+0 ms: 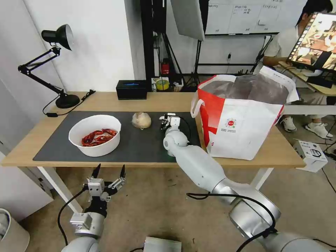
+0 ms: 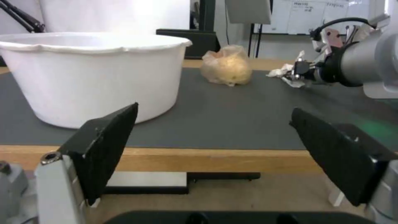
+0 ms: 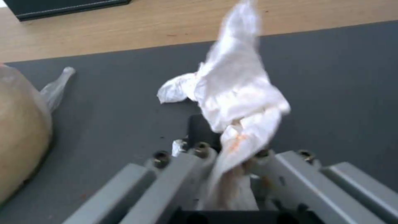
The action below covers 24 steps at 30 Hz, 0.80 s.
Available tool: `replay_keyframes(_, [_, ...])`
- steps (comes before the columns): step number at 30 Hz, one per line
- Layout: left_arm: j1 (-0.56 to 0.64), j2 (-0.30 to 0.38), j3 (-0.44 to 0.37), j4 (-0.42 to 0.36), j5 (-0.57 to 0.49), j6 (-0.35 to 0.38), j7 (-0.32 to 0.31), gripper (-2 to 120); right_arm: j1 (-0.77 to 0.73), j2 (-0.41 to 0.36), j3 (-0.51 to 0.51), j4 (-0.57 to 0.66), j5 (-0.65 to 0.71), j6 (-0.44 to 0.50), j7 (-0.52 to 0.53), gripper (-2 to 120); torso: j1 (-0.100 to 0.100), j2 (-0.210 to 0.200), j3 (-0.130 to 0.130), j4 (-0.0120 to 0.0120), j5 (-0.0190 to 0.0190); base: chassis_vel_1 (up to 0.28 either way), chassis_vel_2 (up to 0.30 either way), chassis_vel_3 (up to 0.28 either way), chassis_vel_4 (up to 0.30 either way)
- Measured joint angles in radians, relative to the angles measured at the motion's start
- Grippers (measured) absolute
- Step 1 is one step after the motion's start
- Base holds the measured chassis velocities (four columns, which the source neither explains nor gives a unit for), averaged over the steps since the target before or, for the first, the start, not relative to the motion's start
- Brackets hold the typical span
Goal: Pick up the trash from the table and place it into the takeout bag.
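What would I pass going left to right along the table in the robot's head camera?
Desk lamp → white bowl of crayfish shells → beige wrapped lump → right gripper pinching the crumpled tissue → takeout bag.

The table [image 1: 105,101] before me is a long light-wood top on white legs. A large dark grey mat [image 1: 140,147] covers most of its left and middle part, reaching almost to the near edge. On the mat stand a white round bowl [image 1: 94,134] holding red crayfish shells, toward my left, and a beige plastic-wrapped lump [image 1: 141,120] near the mat's far edge. On the bare wood sit a black tissue box [image 1: 131,89] at the far edge, a black desk lamp [image 1: 66,100] at the far left corner, and the white and red takeout bag [image 1: 241,122] on the right.
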Motion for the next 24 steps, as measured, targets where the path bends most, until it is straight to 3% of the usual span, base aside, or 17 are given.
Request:
replay_keyframes(13, [0.006, -0.009, 0.004, -0.004, 0.013, -0.002, 0.000, 100, -0.013, -0.031, -0.013, 0.068, 0.023, -0.005, 0.012, 0, 0.000, 0.000, 0.000, -0.0002, -0.0001, 0.000, 0.000, 0.000, 0.000])
replay_keyframes(24, [0.007, -0.014, 0.001, -0.011, 0.017, -0.002, 0.000, 100, -0.046, -0.188, -0.080, 0.330, 0.092, -0.003, 0.016, 0, 0.000, 0.000, 0.000, -0.0006, -0.0001, 0.000, 0.000, 0.000, 0.000])
